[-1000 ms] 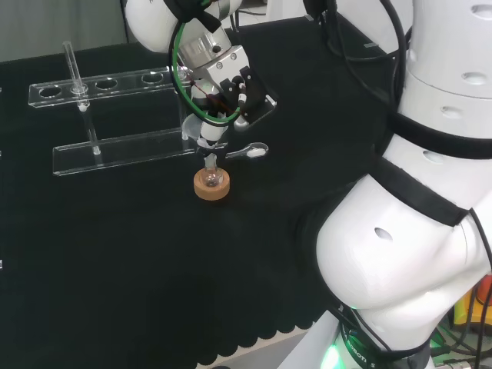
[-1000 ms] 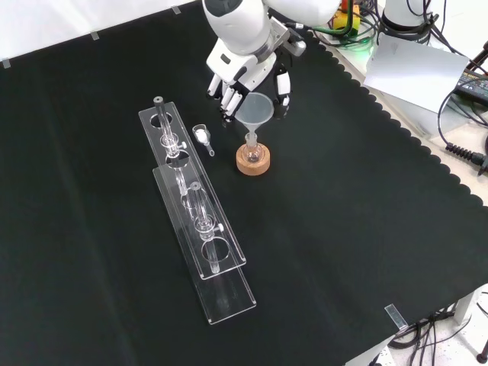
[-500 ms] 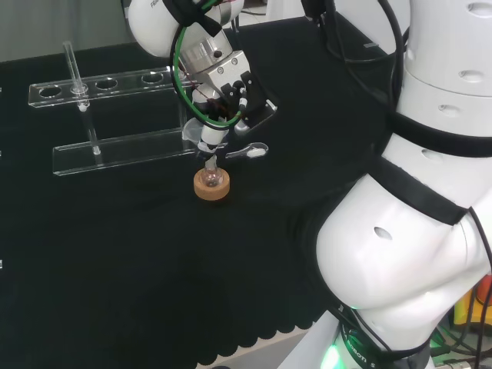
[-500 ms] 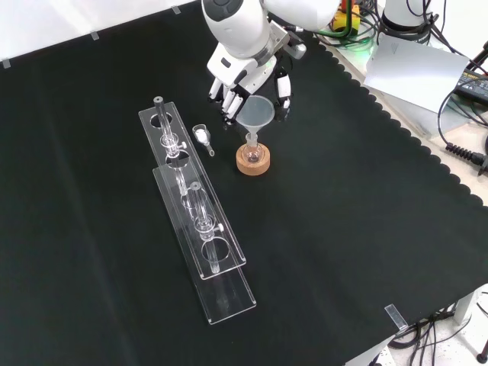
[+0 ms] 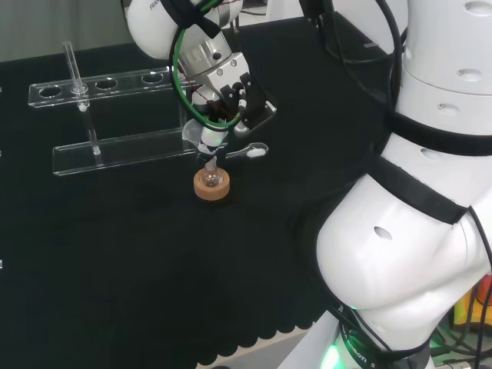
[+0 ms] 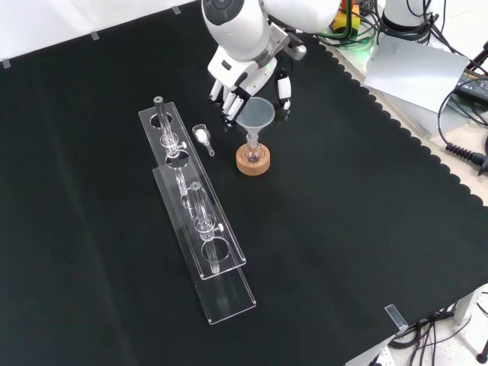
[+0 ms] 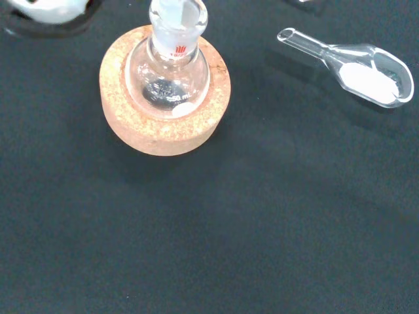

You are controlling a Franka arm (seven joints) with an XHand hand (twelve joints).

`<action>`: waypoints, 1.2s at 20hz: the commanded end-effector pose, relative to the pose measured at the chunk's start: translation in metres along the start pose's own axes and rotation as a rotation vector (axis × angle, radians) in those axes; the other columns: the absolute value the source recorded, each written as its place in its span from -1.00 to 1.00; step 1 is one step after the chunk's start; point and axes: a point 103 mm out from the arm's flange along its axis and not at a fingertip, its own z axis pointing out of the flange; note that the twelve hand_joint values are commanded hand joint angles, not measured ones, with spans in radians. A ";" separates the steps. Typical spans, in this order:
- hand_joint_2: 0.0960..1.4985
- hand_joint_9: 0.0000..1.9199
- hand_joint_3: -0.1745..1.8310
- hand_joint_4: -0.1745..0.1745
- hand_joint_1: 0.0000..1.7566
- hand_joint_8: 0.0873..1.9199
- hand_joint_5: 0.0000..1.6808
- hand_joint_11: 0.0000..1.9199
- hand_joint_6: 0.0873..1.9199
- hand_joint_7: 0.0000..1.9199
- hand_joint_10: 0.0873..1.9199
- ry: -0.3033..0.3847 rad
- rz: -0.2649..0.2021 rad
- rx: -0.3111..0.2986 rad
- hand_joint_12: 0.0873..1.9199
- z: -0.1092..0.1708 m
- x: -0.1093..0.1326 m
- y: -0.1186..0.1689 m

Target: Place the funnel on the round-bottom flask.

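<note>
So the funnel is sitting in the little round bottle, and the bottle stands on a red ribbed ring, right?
Nearly. The funnel does sit in the round-bottom flask, with the hand right behind it. But the ring isn't red and ribbed: it's a cork ring, light brown and speckled. The wrist view shows it best, up close.

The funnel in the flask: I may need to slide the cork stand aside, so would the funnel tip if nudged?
Probably. The funnel looks top-heavy: a wide cone on a thin stem in the narrow neck of the round-bottom flask. The flask merely rests in the cork ring, so both may rock together. The hand seems open beside the funnel, not steadying it.
</note>
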 end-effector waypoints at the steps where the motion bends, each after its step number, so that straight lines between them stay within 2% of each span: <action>1: -0.16 -0.08 -0.26 -0.33 -0.12 -0.22 -0.60 -0.49 -0.68 -0.46 -0.47 -0.014 0.014 0.002 0.32 0.004 0.004 -0.001; 8: -0.20 -0.15 -0.27 -0.34 -0.14 -0.23 -0.63 -0.53 -0.94 -0.53 -0.45 -0.016 0.014 0.020 0.34 0.007 0.004 -0.006; 24: -0.23 -0.35 -0.31 -0.31 -0.19 -0.30 -0.73 -0.57 -1.00 -0.78 -0.46 -0.032 0.008 0.003 0.35 0.005 0.009 -0.014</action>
